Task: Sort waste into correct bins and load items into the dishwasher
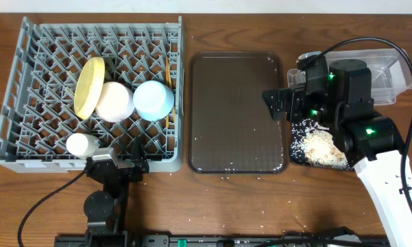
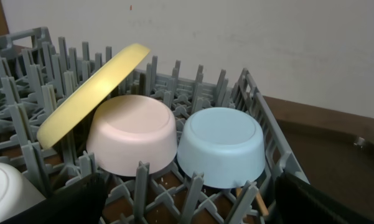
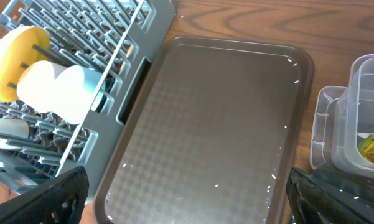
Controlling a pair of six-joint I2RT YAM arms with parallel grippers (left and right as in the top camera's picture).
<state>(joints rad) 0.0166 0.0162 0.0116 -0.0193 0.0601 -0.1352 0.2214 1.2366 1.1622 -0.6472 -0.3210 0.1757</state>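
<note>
The grey dish rack (image 1: 27, 41) holds a tilted yellow plate (image 1: 89, 86), an upturned pale pink-white bowl (image 1: 114, 101), an upturned light blue bowl (image 1: 153, 100), a white cup (image 1: 81, 144) and chopsticks (image 1: 168, 75). My left gripper (image 1: 116, 165) is open and empty at the rack's front edge (image 2: 187, 205), facing the bowls (image 2: 134, 134) (image 2: 223, 143). My right gripper (image 1: 274, 103) is open and empty above the brown tray's right side (image 3: 187, 199). Rice scraps (image 1: 322, 144) lie in the black tray (image 1: 298, 156). A green-and-orange wrapper (image 3: 370, 146) lies in the clear tub (image 1: 384, 75). The napkin is hidden.
The dark brown serving tray (image 1: 236, 110) lies between the rack and the black tray, with a few rice grains on it (image 3: 286, 127). My right arm covers part of the black tray and the clear tub. Loose grains dot the table near the front edge (image 1: 226, 178).
</note>
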